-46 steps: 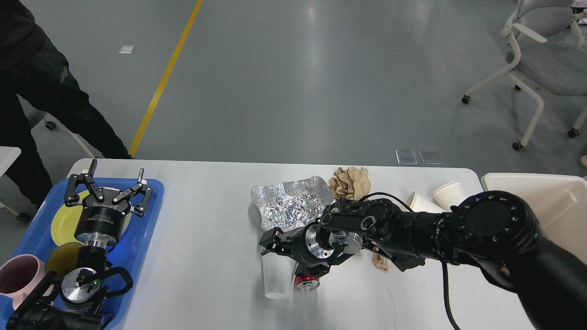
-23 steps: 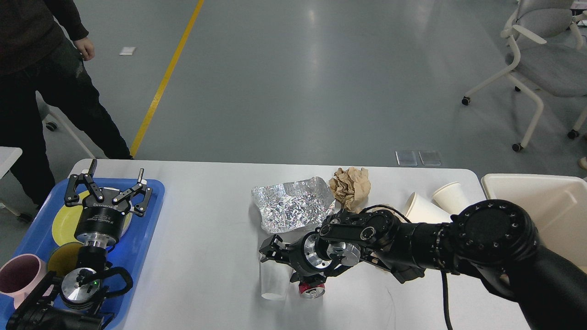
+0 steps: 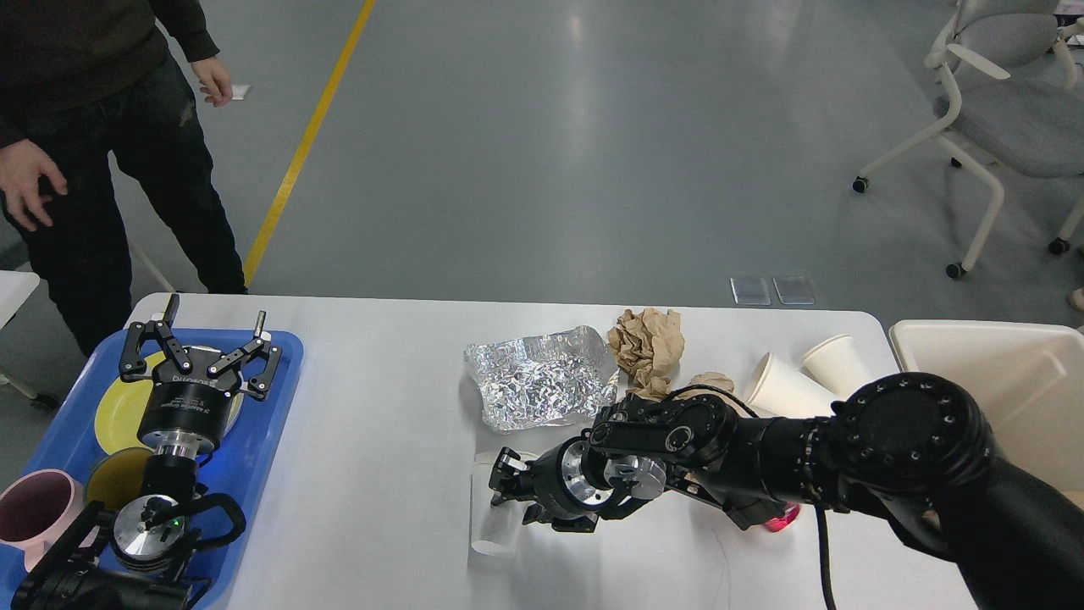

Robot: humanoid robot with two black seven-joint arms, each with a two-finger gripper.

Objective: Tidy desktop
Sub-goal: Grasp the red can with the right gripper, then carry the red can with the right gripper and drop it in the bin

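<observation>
The white desktop [image 3: 381,440] carries scattered litter. My right gripper [image 3: 506,483] reaches left across its middle and sits against the upper right side of a clear plastic cup [image 3: 489,521] that lies on its side near the front edge. Its dark fingers overlap the cup, so their grip is unclear. Behind the arm lie a crumpled foil sheet [image 3: 542,390], a brown paper ball [image 3: 648,343] and two white paper cups [image 3: 783,390] [image 3: 834,360] on their sides. A red object [image 3: 783,518] shows under the right forearm. My left gripper [image 3: 199,343] hangs open above the blue tray [image 3: 284,398], holding nothing.
The blue tray at the left holds a yellow plate [image 3: 114,415] and a pink mug [image 3: 38,508]. A cream bin [image 3: 1016,373] stands at the right end. A person [image 3: 102,127] stands by the far left corner. An office chair [image 3: 999,110] is at the back right.
My right gripper has moved left and toward the front edge, and the clear cup shifted left with it. The red can left its spot beside the cup. The person stepped closer.
</observation>
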